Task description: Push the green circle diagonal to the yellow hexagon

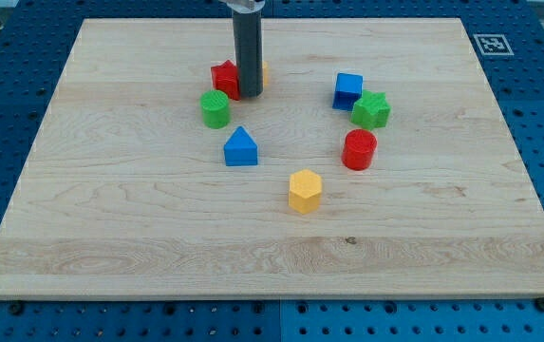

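My tip [250, 94]: down on the wooden board [139, 237], touching the red block [225, 79]; it is a plain rod with no fingers.
Green circle [215, 109]: just below-left of my tip.
Yellow hexagon [305, 190]: lower down, well apart from the green circle.
Blue block [240, 147]: between them.

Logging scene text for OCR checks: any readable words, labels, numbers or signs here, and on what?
No readable words, numbers or brands anywhere.
Only sign: a black-and-white square fiducial marker at the wooden board's top right corner; it carries a pattern, no letters.
The blocks and my tip carry no markings.
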### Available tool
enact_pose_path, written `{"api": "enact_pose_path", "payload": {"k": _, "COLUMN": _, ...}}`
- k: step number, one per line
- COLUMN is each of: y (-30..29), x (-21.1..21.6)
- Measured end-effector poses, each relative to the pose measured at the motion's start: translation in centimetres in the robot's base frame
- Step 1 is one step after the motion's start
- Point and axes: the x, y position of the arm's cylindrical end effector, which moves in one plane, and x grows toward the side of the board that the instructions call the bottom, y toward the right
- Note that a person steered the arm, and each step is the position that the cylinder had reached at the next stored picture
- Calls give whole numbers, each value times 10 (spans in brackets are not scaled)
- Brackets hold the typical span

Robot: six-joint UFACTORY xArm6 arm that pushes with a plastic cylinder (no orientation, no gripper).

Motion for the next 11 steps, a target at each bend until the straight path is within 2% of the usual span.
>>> {"api": "enact_pose_path", "payload": {"k": 1, "y": -3, "x": 24}}
{"api": "enact_pose_path", "payload": {"k": 2, "y": -35, "x": 17}}
{"api": "enact_pose_path", "payload": {"k": 3, "y": -70, "x": -8}}
{"api": "enact_pose_path", "payload": {"k": 4, "y": -73, "x": -15}}
{"api": "enact_pose_path", "payload": {"k": 6, "y": -74, "x": 25}}
{"api": "enact_pose_path", "payload": {"k": 7, "y": -70, "x": 31}}
{"api": "enact_pose_path", "payload": {"k": 9, "y": -15, "x": 32}}
{"api": "enact_pose_path", "payload": {"k": 11, "y": -20, "x": 4}}
